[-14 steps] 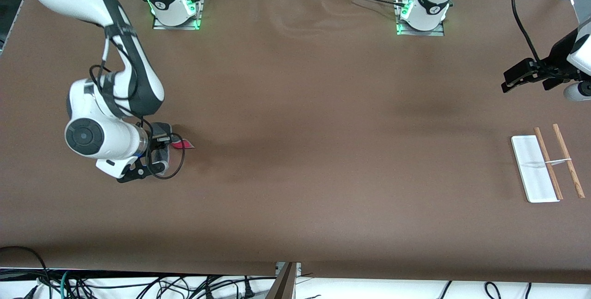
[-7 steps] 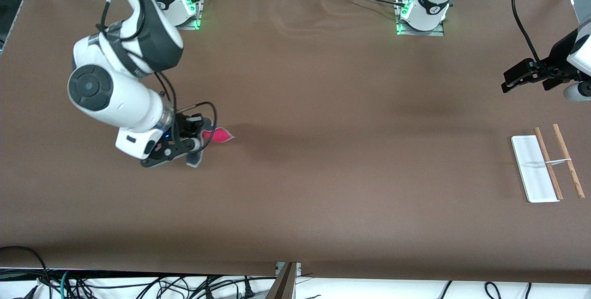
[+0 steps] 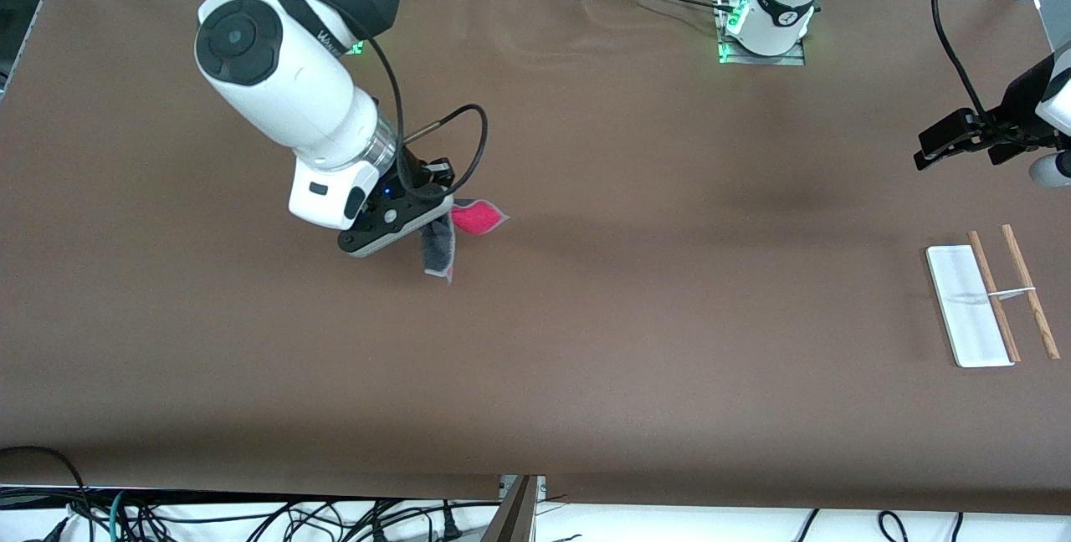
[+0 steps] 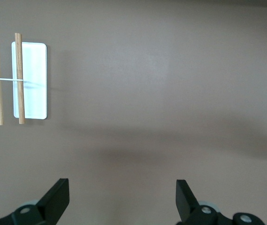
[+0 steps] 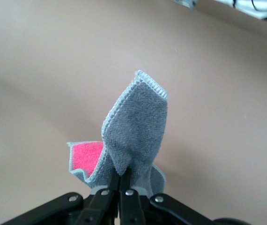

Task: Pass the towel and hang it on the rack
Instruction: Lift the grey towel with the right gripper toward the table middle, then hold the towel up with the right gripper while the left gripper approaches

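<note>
The towel (image 3: 441,247) hangs in the air over the table, nearer the right arm's end, pinched by one fold in my right gripper (image 3: 437,222). It is dark grey with a light stitched edge, and its pink-red underside shows. In the right wrist view the towel (image 5: 136,126) stands up out of my right gripper (image 5: 122,177), whose jaws are shut tight on it. The rack (image 3: 969,308), a white base with two wooden rods (image 3: 1031,291), stands at the left arm's end. My left gripper (image 3: 937,140) waits open and empty in the air over bare table beside the rack (image 4: 30,79); its fingers (image 4: 58,199) stand wide apart.
A brown cloth covers the whole table (image 3: 636,316). Both arm bases (image 3: 766,15) stand along the edge farthest from the front camera. Cables hang below the table's near edge.
My right arm has lifted the towel off the table and carried it toward the table's middle and the left arm's end. The left arm has stayed almost still.
</note>
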Robot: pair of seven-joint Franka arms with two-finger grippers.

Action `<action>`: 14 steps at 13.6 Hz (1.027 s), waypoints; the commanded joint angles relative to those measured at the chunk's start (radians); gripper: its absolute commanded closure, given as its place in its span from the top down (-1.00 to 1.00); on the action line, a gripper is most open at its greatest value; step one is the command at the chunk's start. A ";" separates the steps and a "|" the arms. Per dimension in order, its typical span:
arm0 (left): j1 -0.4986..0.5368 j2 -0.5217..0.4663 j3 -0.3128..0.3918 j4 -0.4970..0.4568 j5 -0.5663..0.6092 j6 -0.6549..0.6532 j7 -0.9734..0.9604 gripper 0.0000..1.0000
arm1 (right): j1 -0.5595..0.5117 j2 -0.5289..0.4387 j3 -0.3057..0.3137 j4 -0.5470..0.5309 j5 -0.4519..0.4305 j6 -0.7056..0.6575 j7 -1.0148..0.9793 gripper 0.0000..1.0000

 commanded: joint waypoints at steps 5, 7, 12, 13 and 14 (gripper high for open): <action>-0.057 -0.029 -0.012 -0.060 0.008 0.138 0.002 1.00 | 0.103 0.051 0.041 0.021 0.025 0.104 0.090 -1.00; -0.073 -0.019 -0.013 -0.073 0.024 0.178 0.003 1.00 | 0.135 0.051 0.041 0.022 0.026 0.110 0.127 -1.00; -0.120 -0.024 -0.015 -0.128 0.024 0.175 -0.002 1.00 | 0.151 0.052 0.043 0.022 0.031 0.204 0.128 -1.00; -0.125 -0.024 -0.015 -0.134 0.022 0.174 0.003 1.00 | 0.152 0.060 0.044 0.022 0.031 0.218 0.128 -1.00; -0.128 -0.021 -0.016 -0.147 0.018 0.175 0.006 1.00 | 0.163 0.063 0.044 0.022 0.031 0.233 0.129 -1.00</action>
